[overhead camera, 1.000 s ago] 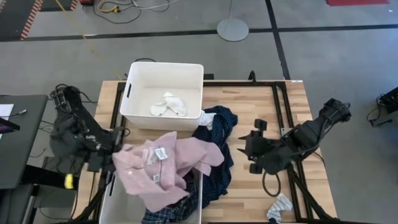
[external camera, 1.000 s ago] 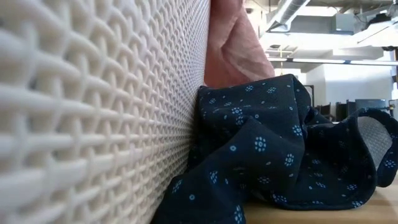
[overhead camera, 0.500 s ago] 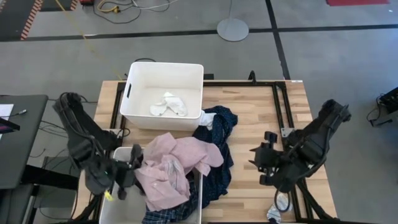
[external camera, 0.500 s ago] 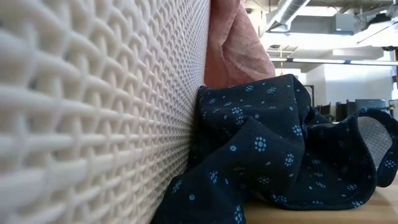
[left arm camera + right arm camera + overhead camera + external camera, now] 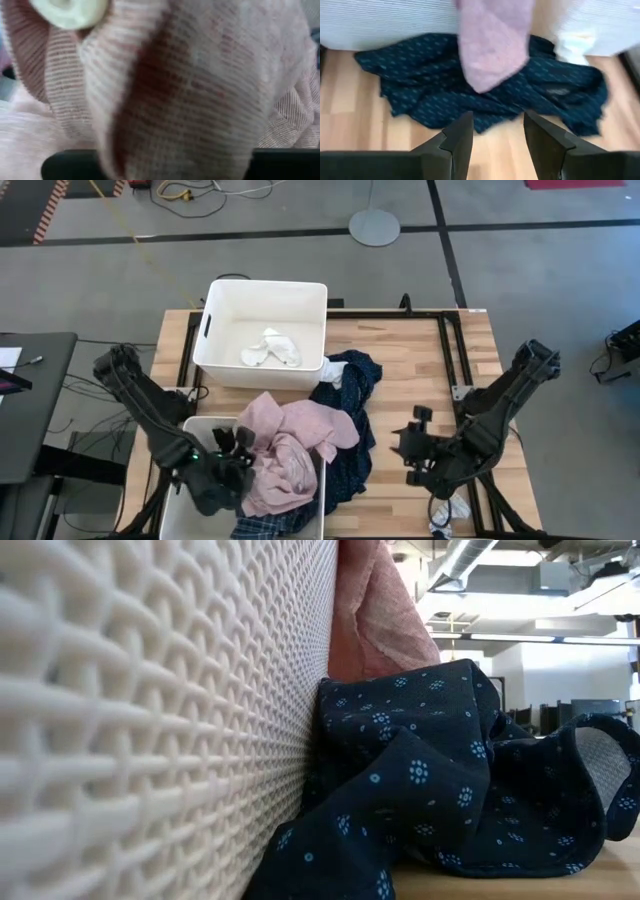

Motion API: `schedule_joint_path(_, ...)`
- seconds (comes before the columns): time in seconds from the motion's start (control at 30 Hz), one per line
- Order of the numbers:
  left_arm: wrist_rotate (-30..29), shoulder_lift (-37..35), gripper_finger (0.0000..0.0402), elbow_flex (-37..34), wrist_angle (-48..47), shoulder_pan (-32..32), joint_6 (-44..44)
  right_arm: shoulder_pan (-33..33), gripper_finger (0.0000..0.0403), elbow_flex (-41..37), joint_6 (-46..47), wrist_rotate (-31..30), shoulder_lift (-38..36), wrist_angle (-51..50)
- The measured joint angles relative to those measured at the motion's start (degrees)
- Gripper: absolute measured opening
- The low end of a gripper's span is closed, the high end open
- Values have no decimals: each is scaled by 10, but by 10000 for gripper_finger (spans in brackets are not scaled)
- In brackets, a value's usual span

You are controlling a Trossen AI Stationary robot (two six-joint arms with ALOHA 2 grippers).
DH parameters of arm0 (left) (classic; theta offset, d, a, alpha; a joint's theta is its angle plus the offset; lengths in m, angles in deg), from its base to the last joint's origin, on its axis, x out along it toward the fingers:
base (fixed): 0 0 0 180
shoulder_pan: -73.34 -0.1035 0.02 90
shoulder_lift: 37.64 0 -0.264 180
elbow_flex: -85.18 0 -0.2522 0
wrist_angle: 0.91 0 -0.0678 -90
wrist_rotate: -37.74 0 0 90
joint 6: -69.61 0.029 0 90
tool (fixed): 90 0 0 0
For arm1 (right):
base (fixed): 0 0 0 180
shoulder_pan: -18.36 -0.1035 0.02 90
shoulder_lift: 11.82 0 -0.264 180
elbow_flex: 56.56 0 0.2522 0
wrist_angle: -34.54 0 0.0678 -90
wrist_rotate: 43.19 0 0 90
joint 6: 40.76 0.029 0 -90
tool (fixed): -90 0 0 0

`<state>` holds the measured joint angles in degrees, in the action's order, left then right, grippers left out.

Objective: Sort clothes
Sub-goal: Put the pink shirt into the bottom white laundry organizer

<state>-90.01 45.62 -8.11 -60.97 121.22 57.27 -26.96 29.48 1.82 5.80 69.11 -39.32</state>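
The left gripper (image 5: 235,448), fingers pinching the pale pink cotton shirt (image 5: 285,450), is lowering it into the near white plastic bin (image 5: 190,430). The right gripper (image 5: 412,452) is waiting, fingers spread, facing the navy dotted garment (image 5: 355,405) on the table. Release appears next.

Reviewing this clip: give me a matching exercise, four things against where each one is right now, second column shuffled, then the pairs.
Things:
1. pink shirt
2. white socks
3. dotted piece
4. right pincer

Places:
A. inside the far bin
B. above bare table, holding nothing
C. on the table between the bins and the right arm
D. heaped over the near bin, gripped by the left pincer

Pairs: 1-D, 2-A, 3-C, 4-B
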Motion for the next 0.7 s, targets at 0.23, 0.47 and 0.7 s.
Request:
schedule_joint_path(0.23, 43, 49, 12, 0, 0, -37, -26, 16, 188, -87, -83, -30, 0, 186)
schedule_joint_path(0.47, 91, 73, 12, -2, 1, -74, -36, 53, 204, -178, -174, -43, 0, 403)
schedule_joint_path(0.7, 122, 77, 12, -22, 10, -101, -48, 77, 258, -237, -253, -40, 0, 578)
